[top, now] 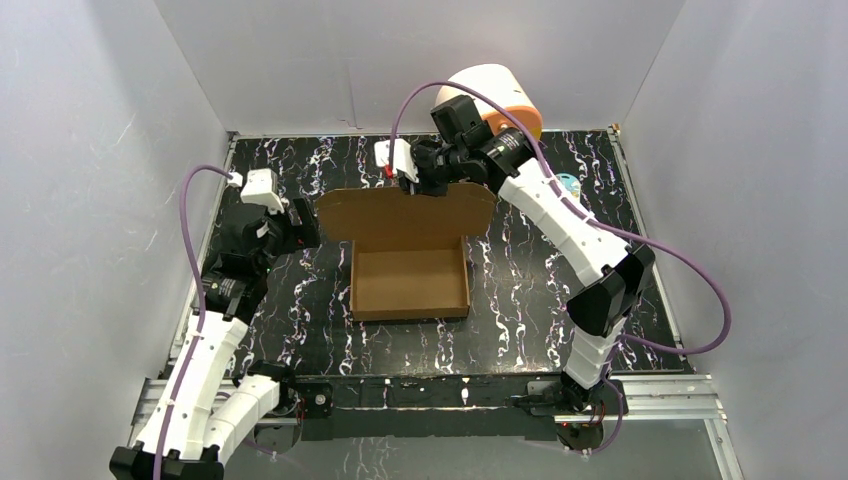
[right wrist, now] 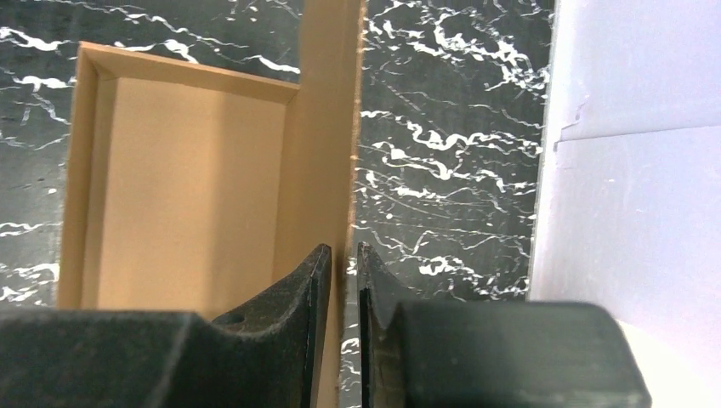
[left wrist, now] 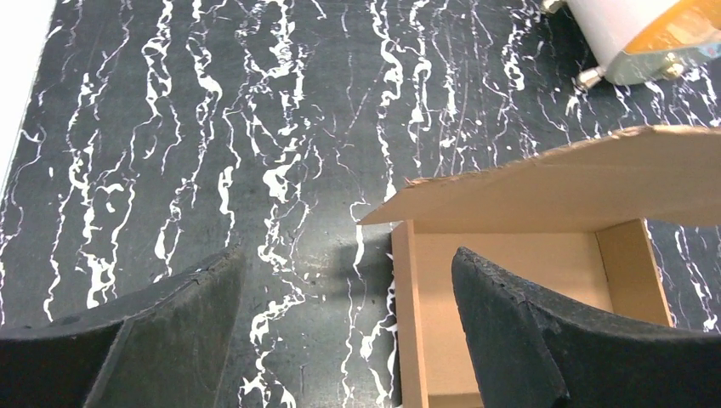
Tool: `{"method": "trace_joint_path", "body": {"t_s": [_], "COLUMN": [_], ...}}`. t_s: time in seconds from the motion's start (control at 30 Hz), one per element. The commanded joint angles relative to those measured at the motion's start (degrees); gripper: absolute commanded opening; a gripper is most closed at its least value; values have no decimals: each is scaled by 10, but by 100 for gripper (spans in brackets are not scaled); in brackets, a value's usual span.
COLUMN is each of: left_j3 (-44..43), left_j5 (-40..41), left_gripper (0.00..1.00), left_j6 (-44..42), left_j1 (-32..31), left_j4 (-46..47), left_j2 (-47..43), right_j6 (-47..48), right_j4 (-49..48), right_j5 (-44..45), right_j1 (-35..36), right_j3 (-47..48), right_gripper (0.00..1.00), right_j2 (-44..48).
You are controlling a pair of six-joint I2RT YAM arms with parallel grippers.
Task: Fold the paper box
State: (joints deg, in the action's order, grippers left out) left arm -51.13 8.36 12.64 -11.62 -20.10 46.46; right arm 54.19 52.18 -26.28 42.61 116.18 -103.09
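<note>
The paper box [top: 409,283] is a brown cardboard tray on the black marbled mat, with its lid flap [top: 405,214] standing up at the far side. My right gripper [top: 418,184] sits at the lid's top edge. In the right wrist view its fingertips [right wrist: 344,259] straddle that lid edge [right wrist: 327,127] with a narrow gap, and mat shows between them. My left gripper [top: 301,226] hangs wide open just left of the lid's left corner. In the left wrist view, the left gripper [left wrist: 349,285] has one finger [left wrist: 527,331] over the tray [left wrist: 510,263] and the other over the mat.
A white cylinder with an orange face [top: 497,97] stands at the back behind the right arm, and is also in the left wrist view as the cylinder [left wrist: 646,34]. White walls close in the mat [top: 520,270] on three sides. A metal rail runs along the near edge.
</note>
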Motion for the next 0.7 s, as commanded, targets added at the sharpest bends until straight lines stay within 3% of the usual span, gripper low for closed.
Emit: {"method": "trace_joint_path", "body": {"t_s": [0.0,0.1,0.2,0.37,0.5,0.67], "left_j3": [7,6,-10,-36,-69,-109], "left_j5": [-54,-92,-118,-101,-102,-152], "left_gripper": [88,88,88,87,87,84], "left_j6": [-32,-50,-62,-79,-96,-121], "left_j1": [5,5,5,5,5,5], "left_j4": [21,20,-1,-33,-49,-53], "left_j2": [-30,-36,-23,6,24,52], "right_j6": [-50,-115,-148,-189,-214,-231], "right_j4": [-100,-154,-187,-219,-219,-245], "right_j5": [11,41,104,191,226,225], "right_j1": [-2,-2,-2,-7,-27,-71], "right_j3": [-11,-53,-130,-250,-303,-364], "right_gripper": [27,44,55,74,79,77], "right_j2": [19,60,121,218,268,311]}}
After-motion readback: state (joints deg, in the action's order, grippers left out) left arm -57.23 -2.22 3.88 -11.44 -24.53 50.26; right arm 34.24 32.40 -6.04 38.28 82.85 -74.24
